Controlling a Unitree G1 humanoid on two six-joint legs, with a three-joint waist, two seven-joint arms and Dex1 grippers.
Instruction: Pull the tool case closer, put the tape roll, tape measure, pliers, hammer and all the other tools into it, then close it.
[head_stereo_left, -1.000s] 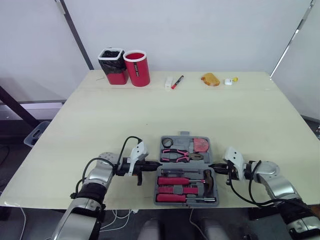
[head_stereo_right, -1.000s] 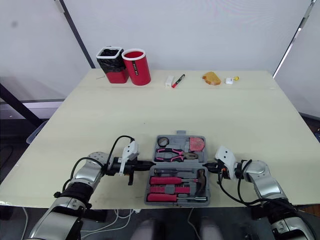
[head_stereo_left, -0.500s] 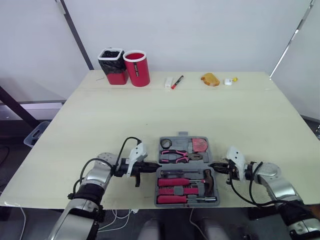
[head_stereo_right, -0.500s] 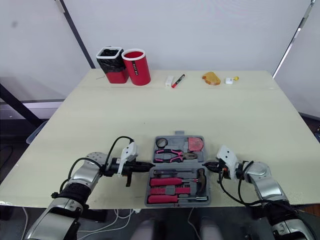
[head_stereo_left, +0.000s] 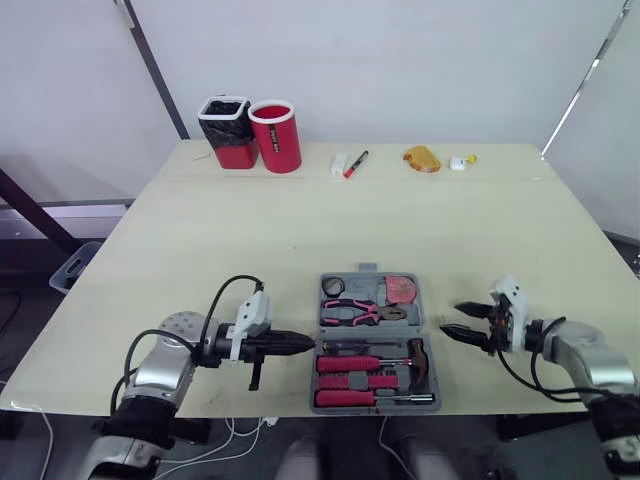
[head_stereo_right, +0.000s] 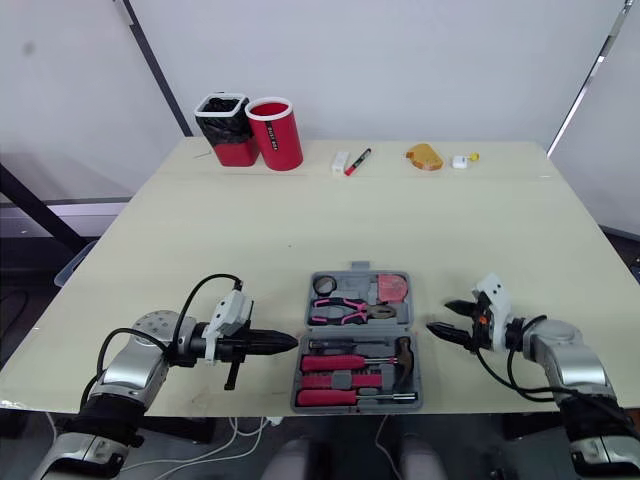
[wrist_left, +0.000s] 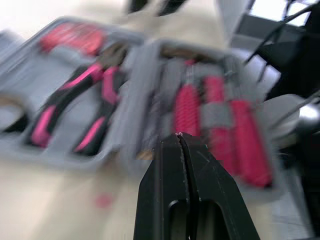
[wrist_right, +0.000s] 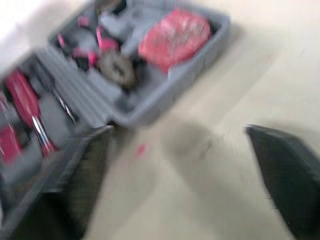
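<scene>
My left tool (head_stereo_left: 303, 342), fingers together, points at the left side of the tool case (head_stereo_left: 368, 270), which lies open near the front edge of the desk (head_stereo_left: 300, 230) with the pliers (head_stereo_left: 352, 312) and hammer (head_stereo_left: 418, 358) seated inside. My right tool (head_stereo_left: 455, 320), fingers apart, flanks the other side, so I judge both have just backed off from it.

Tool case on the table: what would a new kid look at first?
The open grey tool case at the table's near edge catches the eye, with pink pliers and a hammer inside. The shut left gripper and open right gripper flank it. A red cup stands far back.
</scene>
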